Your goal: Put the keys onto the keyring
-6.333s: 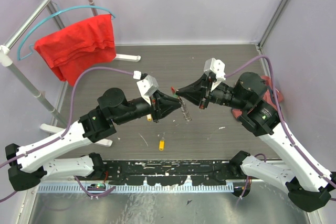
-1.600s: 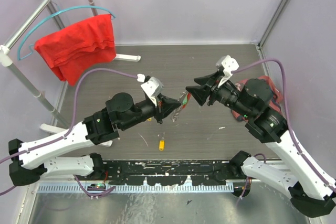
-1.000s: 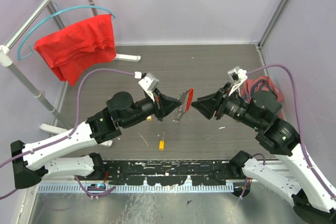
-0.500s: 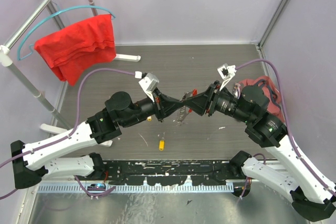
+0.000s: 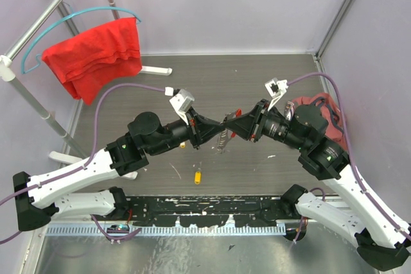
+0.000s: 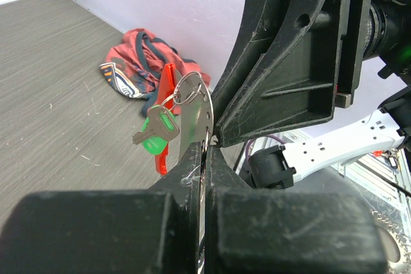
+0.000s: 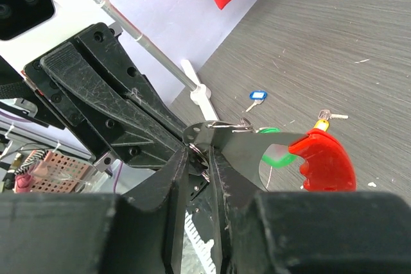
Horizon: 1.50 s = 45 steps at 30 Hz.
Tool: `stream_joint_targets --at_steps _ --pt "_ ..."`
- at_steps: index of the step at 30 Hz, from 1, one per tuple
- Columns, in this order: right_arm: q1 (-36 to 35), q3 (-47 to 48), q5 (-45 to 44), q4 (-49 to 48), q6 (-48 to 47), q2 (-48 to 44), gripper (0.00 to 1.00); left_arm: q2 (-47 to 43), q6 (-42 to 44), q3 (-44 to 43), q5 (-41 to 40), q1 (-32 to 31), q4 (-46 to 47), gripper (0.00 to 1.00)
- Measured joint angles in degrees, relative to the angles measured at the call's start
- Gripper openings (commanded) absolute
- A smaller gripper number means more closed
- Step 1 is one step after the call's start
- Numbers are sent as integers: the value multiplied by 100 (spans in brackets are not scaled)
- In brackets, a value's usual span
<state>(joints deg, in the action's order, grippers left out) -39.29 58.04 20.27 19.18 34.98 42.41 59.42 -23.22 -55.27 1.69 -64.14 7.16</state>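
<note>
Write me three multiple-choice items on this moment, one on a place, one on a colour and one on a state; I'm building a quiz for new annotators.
1. Where is the blue-tagged key?
A) lying on the table
B) hanging from a hook
C) inside a box

2. What colour is the tag of the key hanging from the keyring?
A) orange
B) blue
C) green

3. How is the left gripper?
A) open, with nothing in it
B) shut on the keyring
C) shut on a loose key

Answers:
1. A: the right wrist view shows it flat on the grey surface.
2. C: the left wrist view shows a green-tagged key dangling from the small ring.
3. B: its fingers pinch the keyring's metal part with no gap.
</note>
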Motion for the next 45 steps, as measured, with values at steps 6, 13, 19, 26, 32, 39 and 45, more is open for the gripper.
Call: stream_joint_targets --at_steps 6,13,19,26,32,39,45 --pt "7 -35 0 -85 13 0 19 0 0 0 0 2 4 0" --pt "17 -98 35 -166 15 37 16 0 0 0 15 13 -22 0" --pt "48 -136 61 -179 -13 72 1 0 -4 0 24 24 -83 5" --pt "55 -140 57 -157 -68 70 1 15 -4 0 22 31 -101 12" --pt "46 -140 37 -83 -90 70 1 28 11 -2 37 26 -59 32" --pt "13 -140 13 -28 -107 42 1 22 52 -2 44 24 -61 38" --pt "4 -140 -74 -28 -120 -13 1 -4 66 -2 35 24 -63 36"
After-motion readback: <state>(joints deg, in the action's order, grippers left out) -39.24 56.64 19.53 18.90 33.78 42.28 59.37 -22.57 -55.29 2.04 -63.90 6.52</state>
